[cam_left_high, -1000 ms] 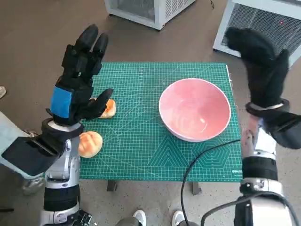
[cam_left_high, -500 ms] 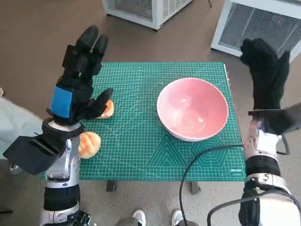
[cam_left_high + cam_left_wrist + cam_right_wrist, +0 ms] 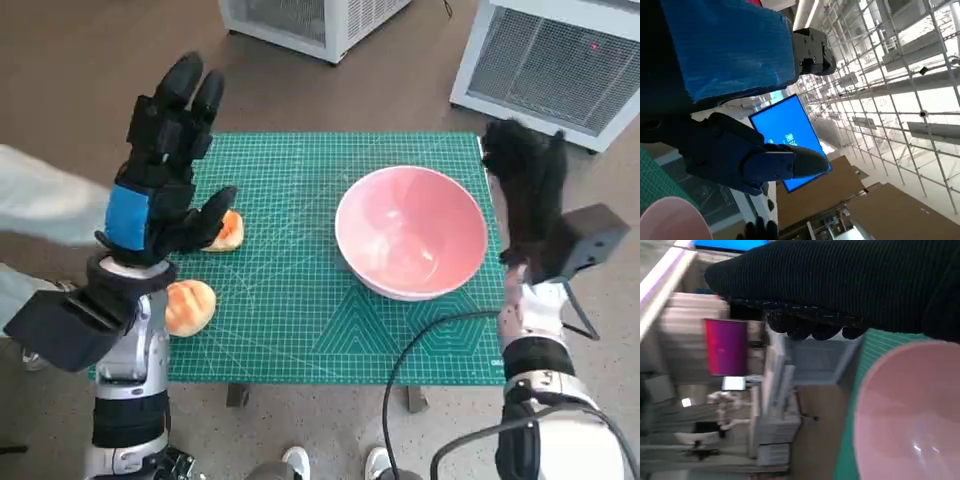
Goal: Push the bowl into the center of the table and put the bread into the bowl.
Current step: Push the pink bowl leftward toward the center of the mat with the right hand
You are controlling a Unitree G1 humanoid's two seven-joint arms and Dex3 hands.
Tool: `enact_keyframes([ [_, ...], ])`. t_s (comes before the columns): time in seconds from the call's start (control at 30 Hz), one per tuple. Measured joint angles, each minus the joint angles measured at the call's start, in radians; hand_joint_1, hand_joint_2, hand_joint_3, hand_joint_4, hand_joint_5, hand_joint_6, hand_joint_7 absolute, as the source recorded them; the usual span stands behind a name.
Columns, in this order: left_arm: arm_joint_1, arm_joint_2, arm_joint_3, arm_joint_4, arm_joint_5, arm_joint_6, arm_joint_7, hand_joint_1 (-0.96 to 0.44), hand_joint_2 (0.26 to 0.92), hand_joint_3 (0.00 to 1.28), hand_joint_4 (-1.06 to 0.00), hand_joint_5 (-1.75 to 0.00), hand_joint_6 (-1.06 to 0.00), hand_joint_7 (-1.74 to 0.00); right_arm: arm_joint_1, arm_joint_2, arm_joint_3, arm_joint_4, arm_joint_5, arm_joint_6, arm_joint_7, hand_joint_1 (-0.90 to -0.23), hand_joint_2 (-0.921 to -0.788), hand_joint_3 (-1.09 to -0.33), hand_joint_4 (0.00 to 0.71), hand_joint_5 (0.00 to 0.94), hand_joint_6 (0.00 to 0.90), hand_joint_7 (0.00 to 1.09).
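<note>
A green cutting mat [image 3: 300, 330] covers the small table, and on its right half sits the pink bowl [image 3: 412, 232], empty, its rim close to the mat's right edge rather than at the middle. The left hand [image 3: 165, 165] is raised above the mat's left side, fingers spread and pointing away from the robot, holding nothing; the left wrist view shows its thumb standing apart from the taped back. The right hand [image 3: 528, 190] stands upright just beside the bowl's right rim, fingers curled and together and holding nothing; whether the glove actually touches the rim is hard to say from the head view, though the right wrist view shows the bowl very near under it. One piece of bread [image 3: 226, 230] lies on the mat partly hidden behind the left thumb, and a second bread roll [image 3: 189, 305] lies at the mat's left edge, nearer the robot. A black cable [image 3: 430, 335] curves over the mat's near right corner.
</note>
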Motion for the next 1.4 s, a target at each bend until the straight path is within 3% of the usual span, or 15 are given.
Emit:
enact_keyframes([
  [0.47, 0.052, 0.008, 0.009, -0.063, 0.013, 0.015, 0.009, -0.72, 0.921, 0.43, -0.15, 0.00, 0.00, -0.39, -0.002, 0.076, -0.034, 0.004, 0.003, 0.090, 0.006, -0.607, -0.921, -0.942, 0.129, 0.005, 0.009, 0.56],
  [0.9, 0.096, 0.015, 0.034, -0.128, 0.024, 0.046, 0.039, -0.71, 0.921, 0.42, -0.16, -0.01, 0.00, -0.43, -0.010, 0.159, -0.048, 0.015, 0.002, 0.162, 0.020, -0.599, -0.921, -0.946, 0.154, 0.014, 0.008, 0.55],
  [1.07, 0.123, 0.017, 0.043, -0.161, 0.025, 0.059, 0.054, -0.71, 0.921, 0.43, -0.16, -0.01, 0.00, -0.45, -0.018, 0.185, -0.048, 0.015, 0.000, 0.167, 0.020, -0.587, -0.921, -0.952, 0.158, 0.012, 0.012, 0.54],
  [1.4, 0.174, 0.030, 0.058, -0.239, 0.022, 0.110, 0.062, -0.72, 0.921, 0.43, -0.17, -0.01, 0.00, -0.44, -0.042, 0.243, -0.051, 0.020, 0.001, 0.176, 0.032, -0.614, -0.921, -0.897, 0.176, 0.014, 0.055, 0.52],
])
